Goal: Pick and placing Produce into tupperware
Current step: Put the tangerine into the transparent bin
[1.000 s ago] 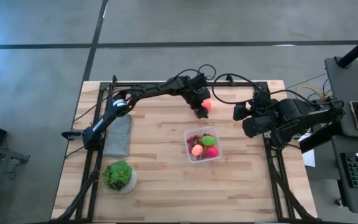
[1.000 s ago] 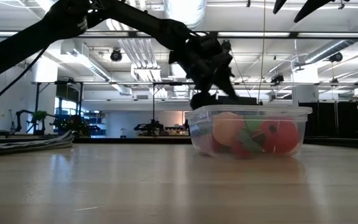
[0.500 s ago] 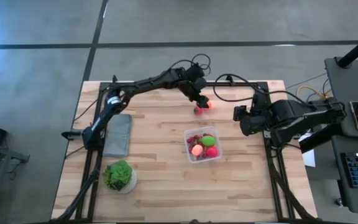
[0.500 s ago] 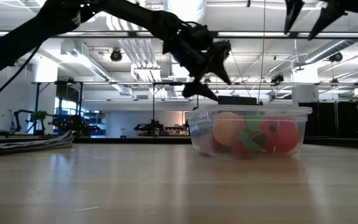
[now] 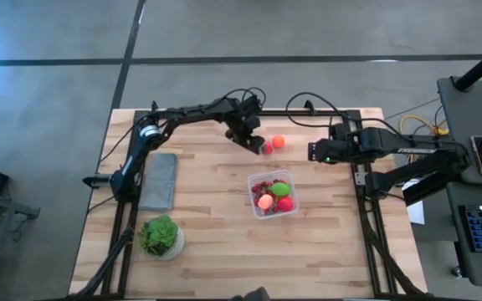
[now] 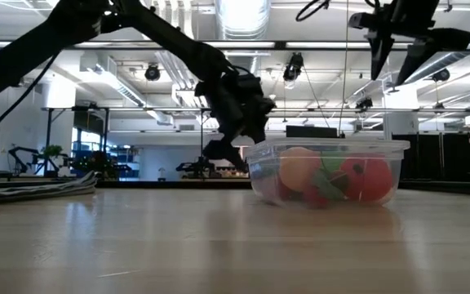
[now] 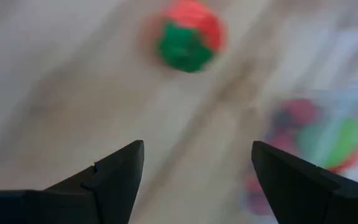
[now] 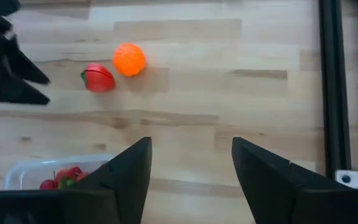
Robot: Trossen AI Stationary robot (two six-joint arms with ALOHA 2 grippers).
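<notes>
The clear tupperware [image 5: 273,194] sits on the table and holds peach, green and red produce plus small red berries. Beyond its far side, a red piece with a green top [image 5: 267,148] and an orange ball [image 5: 279,141] lie side by side on the wood. My left gripper [image 5: 253,144] is open just left of the red piece, which shows ahead of its fingers in the left wrist view [image 7: 188,34]. My right gripper [image 5: 312,152] hangs open, raised to the right of both pieces [image 8: 98,78], [image 8: 130,60].
A flat grey slab [image 5: 159,180] lies by the table's left edge, and a leafy green head in a white bowl [image 5: 161,237] stands near the front left. Black frame rails [image 5: 362,201] run along the table's sides. Bare wood lies in front of the tupperware.
My left gripper has drawn back from over the two loose pieces toward the table's left, rising and then dropping again; the red piece now shows uncovered beside the orange ball. My right gripper has reached slightly toward the table's left and come lower.
</notes>
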